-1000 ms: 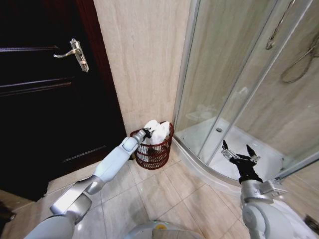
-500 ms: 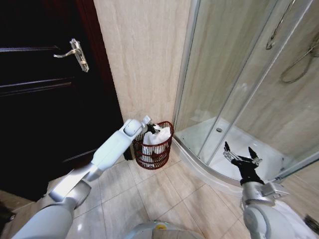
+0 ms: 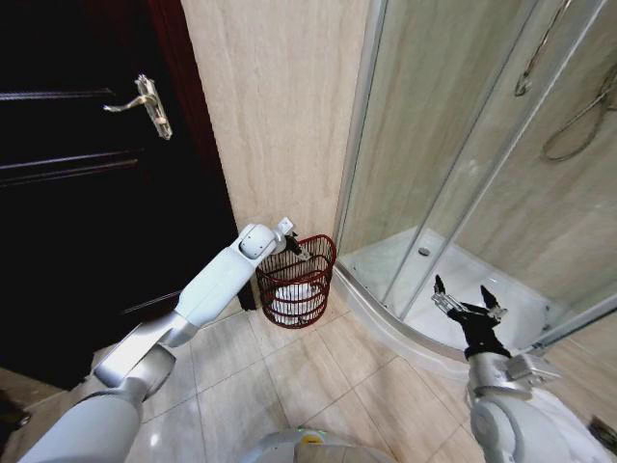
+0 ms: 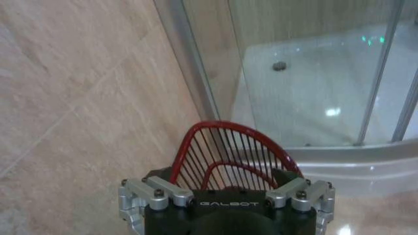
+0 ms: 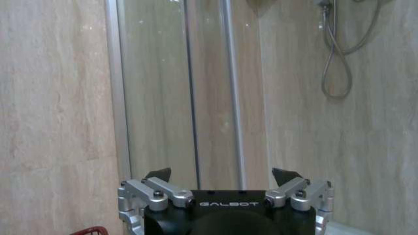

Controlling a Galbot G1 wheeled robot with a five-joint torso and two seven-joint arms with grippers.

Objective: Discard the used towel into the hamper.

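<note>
item: hamper (image 3: 297, 280); small dark red open-weave wire basket, slatted sides tapering toward the base; stands on the tiled floor (image 3: 289, 376) against the beige stone wall (image 3: 280, 106), between the dark door (image 3: 87, 174) and the curved base of the glass shower enclosure (image 3: 453, 164); rim round, bars thin and evenly spaced.

item: towel (image 3: 287, 305); white, soft, crumpled; lies low inside the hamper, visible through the bars; appears fully below the rim.

item: left gripper (image 3: 296, 245); held just above the near rim of the hamper; fingers spread, nothing between them; in the left wrist view the red bars (image 4: 230, 156) lie directly past the fingertips.

item: right gripper (image 3: 469, 307); idle, raised in front of the shower tray (image 3: 453, 280), well apart from the hamper; fingers spread and empty.

stage, judged: the drop looks done, the towel resting in the basket; what remains is to clear the arm.

next move, judged: lift the left gripper straight up and back; keep the open fingers off the thin rim, since a light wire basket would tip or slide easily on smooth glossy tile.

surfaces: wall and floor polished, veined; glass clear, metal-framed; door handle (image 3: 147, 101) bright metal.
</note>
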